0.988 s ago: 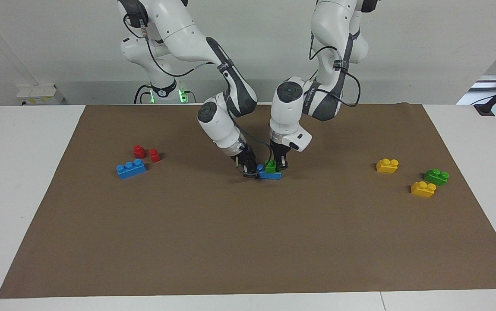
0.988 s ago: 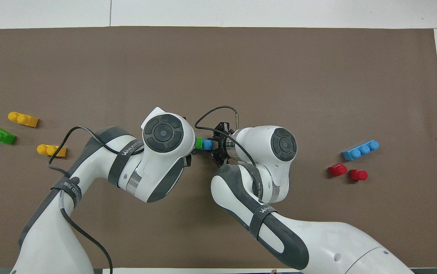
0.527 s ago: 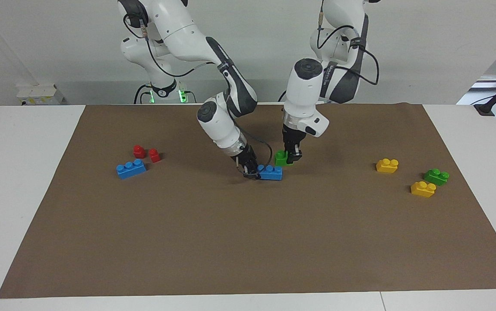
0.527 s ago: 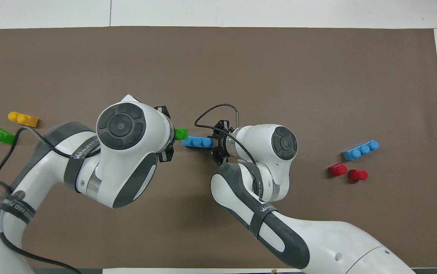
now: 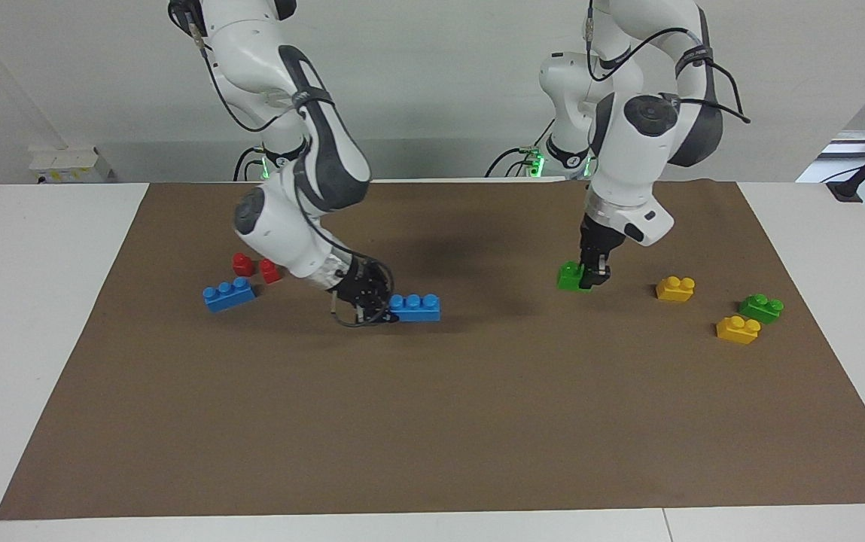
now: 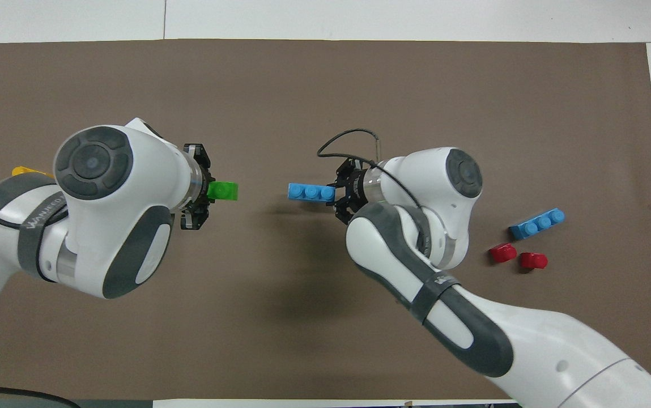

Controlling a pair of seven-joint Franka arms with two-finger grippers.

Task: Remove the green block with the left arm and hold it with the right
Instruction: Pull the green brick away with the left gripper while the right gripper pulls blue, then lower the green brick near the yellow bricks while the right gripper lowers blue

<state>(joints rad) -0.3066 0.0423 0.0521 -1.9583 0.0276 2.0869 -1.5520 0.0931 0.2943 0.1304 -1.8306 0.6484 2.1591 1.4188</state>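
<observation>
The lime-green block (image 5: 571, 276) (image 6: 225, 191) hangs well above the brown mat, apart from everything else. My left gripper (image 5: 590, 277) (image 6: 207, 192) is shut on its end, pointing down from above. A blue three-stud brick (image 5: 415, 307) (image 6: 310, 192) is held up over the middle of the mat, with my right gripper (image 5: 378, 304) (image 6: 339, 195) shut on its end from the side. A wide gap of bare mat separates the green block from this blue brick.
A second blue brick (image 5: 229, 293) and two red blocks (image 5: 243, 263) lie toward the right arm's end. Two yellow bricks (image 5: 675, 288) (image 5: 738, 330) and a darker green brick (image 5: 761, 308) lie toward the left arm's end, close to the held green block.
The left gripper pulled the green block off the blue brick and carried it toward the left arm's end. The right gripper drew the blue brick toward the right arm's end.
</observation>
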